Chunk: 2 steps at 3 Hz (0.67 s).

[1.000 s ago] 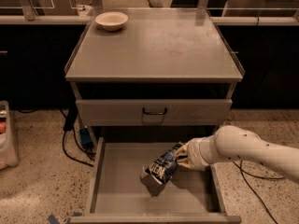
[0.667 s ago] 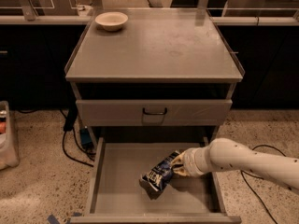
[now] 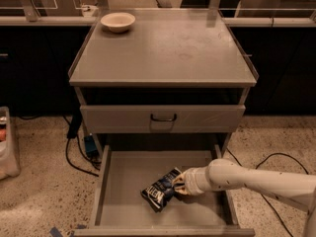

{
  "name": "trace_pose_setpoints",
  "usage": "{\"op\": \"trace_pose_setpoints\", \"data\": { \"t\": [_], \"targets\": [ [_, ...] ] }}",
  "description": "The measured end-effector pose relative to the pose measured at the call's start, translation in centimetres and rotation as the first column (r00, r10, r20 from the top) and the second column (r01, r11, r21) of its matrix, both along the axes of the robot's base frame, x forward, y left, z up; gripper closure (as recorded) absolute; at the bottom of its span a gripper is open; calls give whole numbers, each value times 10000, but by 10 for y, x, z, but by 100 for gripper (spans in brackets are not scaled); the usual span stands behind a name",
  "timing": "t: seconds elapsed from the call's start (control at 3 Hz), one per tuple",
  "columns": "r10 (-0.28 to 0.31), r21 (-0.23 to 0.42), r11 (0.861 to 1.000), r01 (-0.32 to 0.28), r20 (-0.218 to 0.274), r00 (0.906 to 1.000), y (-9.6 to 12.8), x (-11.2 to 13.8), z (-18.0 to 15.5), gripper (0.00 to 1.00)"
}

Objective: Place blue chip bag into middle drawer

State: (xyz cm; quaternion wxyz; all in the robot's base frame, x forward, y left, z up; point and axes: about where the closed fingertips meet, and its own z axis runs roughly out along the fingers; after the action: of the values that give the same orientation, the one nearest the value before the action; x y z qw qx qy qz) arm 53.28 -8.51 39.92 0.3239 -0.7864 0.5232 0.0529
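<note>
The blue chip bag (image 3: 161,189) is dark blue foil with white lettering. It sits low in the open middle drawer (image 3: 123,181), a wide grey tray pulled out at the bottom of the cabinet, and seems to touch the drawer floor near the centre. My gripper (image 3: 178,184) reaches in from the right on a white arm and is shut on the bag's right end.
A cream bowl (image 3: 117,21) stands at the cabinet top's back left. A closed grey drawer front with a black handle (image 3: 163,118) sits above the open drawer. Cables (image 3: 79,152) lie on the speckled floor at left and right. A white bin (image 3: 6,147) stands at far left.
My gripper and the bag have moved left and down into the drawer, from above the right part to low at its centre.
</note>
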Motion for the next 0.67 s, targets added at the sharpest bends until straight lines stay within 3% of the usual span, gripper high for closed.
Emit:
{"op": "trace_pose_setpoints", "data": {
  "t": [0.33, 0.67],
  "targets": [
    [-126, 99, 9999, 129, -344, 9993, 6, -3, -21, 100],
    [-123, 102, 9999, 127, -351, 9993, 6, -3, -21, 74]
  ]
}}
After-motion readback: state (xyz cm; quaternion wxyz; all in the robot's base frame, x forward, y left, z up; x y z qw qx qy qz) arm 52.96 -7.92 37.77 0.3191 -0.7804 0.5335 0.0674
